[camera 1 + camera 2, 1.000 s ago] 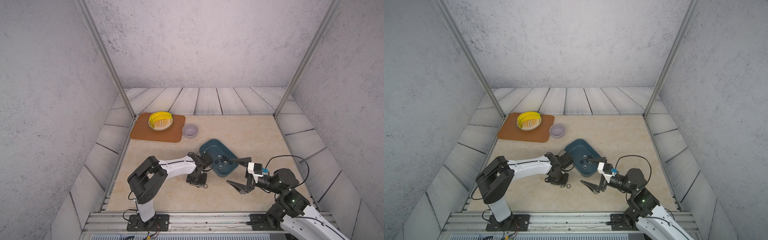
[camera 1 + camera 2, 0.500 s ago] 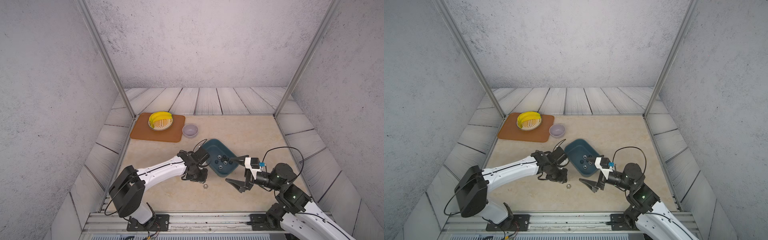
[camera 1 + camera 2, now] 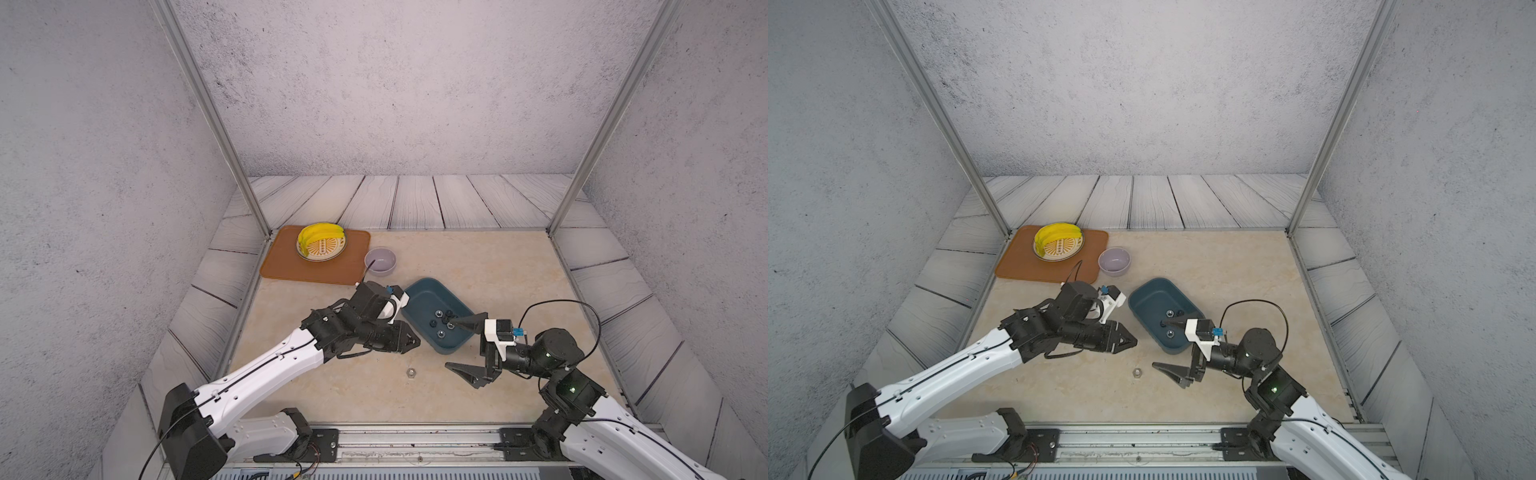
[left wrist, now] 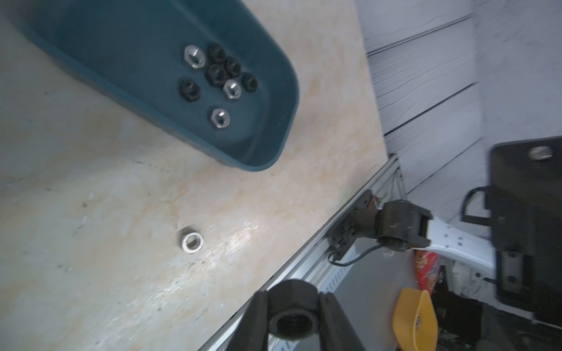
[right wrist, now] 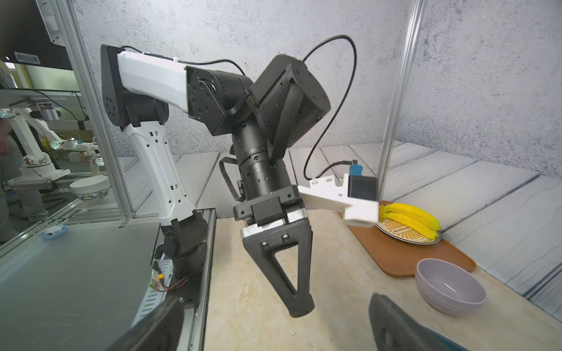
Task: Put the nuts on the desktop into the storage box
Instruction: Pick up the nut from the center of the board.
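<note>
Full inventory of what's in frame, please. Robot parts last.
nuts in box: eight, five black and three silver, clustered at one end of the box
loose nut: one, silver, on the desktop on the near side of the box
held nut: one, black, between the left gripper's fingers
box: one, teal, mid-desktop
bowl: one, lavender, on the desktop beside the mat
mat: one, orange-brown, back left corner
plate: one, yellow-and-white pattern, on the mat
bananas: one bunch, yellow, on the plate
desktop: one, beige marble
left gripper: one, black, shut on the held nut, beside the box
right gripper: one, black, open, one finger over the box
</note>
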You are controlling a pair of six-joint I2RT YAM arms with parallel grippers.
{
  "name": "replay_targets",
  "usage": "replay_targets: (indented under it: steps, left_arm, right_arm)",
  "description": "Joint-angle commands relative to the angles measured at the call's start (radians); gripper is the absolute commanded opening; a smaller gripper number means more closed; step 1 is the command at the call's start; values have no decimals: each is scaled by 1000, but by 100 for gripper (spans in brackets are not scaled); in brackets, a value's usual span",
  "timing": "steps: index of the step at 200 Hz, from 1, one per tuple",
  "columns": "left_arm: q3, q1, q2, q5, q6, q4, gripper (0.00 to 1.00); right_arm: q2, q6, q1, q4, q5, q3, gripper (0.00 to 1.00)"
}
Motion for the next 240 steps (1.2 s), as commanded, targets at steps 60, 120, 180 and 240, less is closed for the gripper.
replay_targets:
  steps: [60, 120, 180, 240]
  left_arm:
    - [-105, 23, -83, 255, -176, 410, 18]
    - [-123, 23, -82, 394, -268, 561, 17]
    - [-125, 23, -73, 422, -263, 560, 16]
    - [-131, 23, -68, 433, -262, 554, 15]
  right_arm:
    - [129, 13, 98, 225, 44, -19, 99]
    - [165, 34, 109, 282, 64, -24, 91]
    - [150, 26, 109, 235, 55, -8, 68]
    - [142, 33, 109, 226, 64, 1, 61]
